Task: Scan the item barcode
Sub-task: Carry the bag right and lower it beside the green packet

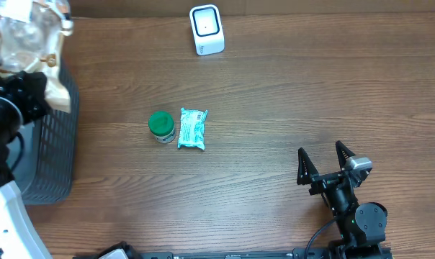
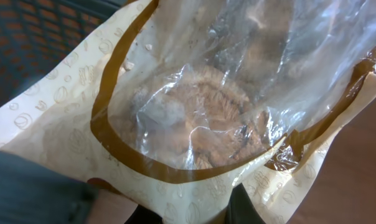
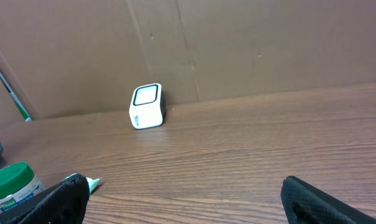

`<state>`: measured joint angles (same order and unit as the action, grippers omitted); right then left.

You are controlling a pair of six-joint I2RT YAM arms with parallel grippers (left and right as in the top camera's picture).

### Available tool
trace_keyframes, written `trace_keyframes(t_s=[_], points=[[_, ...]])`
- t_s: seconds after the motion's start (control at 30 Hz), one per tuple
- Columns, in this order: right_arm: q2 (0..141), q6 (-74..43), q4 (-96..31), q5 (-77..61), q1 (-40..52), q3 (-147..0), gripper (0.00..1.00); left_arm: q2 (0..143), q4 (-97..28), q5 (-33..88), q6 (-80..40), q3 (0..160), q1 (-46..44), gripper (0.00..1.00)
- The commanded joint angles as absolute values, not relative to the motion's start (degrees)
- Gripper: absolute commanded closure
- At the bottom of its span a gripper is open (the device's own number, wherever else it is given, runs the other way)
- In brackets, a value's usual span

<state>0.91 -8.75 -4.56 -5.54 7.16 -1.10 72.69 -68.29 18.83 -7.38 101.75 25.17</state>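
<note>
Glossy plastic-windowed paper bag (image 2: 194,106), matt wood-grain table (image 1: 311,93)

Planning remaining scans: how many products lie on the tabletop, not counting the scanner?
2: a green-lidded round jar mid-table and a teal plastic packet just beside it. The dark mesh basket at left may hide more.

The scanner (image 1: 207,29) stands at the far edge of the worktop (image 1: 289,93), near its centre line. The jar (image 1: 161,126) and the packet (image 1: 192,129) sit mid-worktop, just beside each other, with the jar to the left. The basket (image 1: 55,151) sits at the left edge, and the bag (image 1: 30,32) is above its far end. The right tool (image 1: 320,149) is at the near right, well apart from the packet.
</note>
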Motion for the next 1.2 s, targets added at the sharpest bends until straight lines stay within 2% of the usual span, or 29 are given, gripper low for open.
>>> trace_keyframes(t_s=[0.0, 0.2, 0.43, 0.77, 0.9, 1.0, 1.17], points=[[0.71, -8.49, -4.32, -5.06, 7.01, -0.47, 0.00, 72.75, -71.29, 19.99, -7.94, 102.59, 19.81, 0.96], [0.71, -8.49, -4.29, -5.04, 7.01, -0.47, 0.00, 75.02, -71.96, 19.97, -7.92, 96.77, 8.47, 0.96], [0.71, -8.49, -4.32, -5.06, 7.01, -0.47, 0.00, 79.83, -66.26, 19.73, -12.69, 84.73, -5.58, 0.96], [0.71, -8.49, -4.32, -5.06, 7.01, -0.47, 0.00, 89.91, -52.31, 16.95, -43.79, 75.48, -22.22, 0.96], [0.71, -8.49, -4.32, -5.06, 7.01, -0.47, 0.00, 95.11, -52.38, 10.35, -65.67, 75.42, -27.00, 0.96], [0.71, -8.49, -4.32, -5.06, 7.01, -0.47, 0.00, 98.98, -52.40, 9.85, -78.63, 75.35, -28.86, 0.96], [0.71, -8.49, -4.32, -5.04, 7.01, -0.47, 0.00, 105.01, -49.08, 10.20, -84.90, 75.35, -30.92, 0.96]])
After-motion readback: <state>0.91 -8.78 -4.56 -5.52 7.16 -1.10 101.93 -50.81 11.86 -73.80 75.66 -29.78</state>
